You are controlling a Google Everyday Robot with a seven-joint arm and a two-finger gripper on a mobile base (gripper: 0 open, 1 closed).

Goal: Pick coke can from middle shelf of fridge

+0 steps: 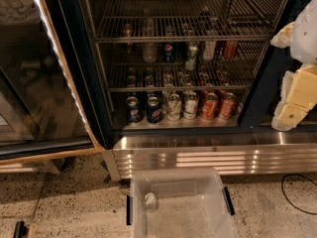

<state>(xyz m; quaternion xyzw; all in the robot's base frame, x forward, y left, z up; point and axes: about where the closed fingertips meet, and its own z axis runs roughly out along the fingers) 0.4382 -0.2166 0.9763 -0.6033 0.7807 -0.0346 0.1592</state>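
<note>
Standing at the back right of the fridge's (97, 103) middle shelf (148, 89), the red coke can (230, 49) sits apart, up-left of the gripper (297, 100) by the right frame, whose jaws are open and empty.

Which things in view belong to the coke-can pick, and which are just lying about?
Belongs to the job:
- coke can, at the right of the middle shelf
- fridge
- hand, outside the fridge at the right edge, apart from the can

Just lying about:
- blue Pepsi cans and orange-red cans, on the bottom level
- clear bin, on the floor in front
</note>
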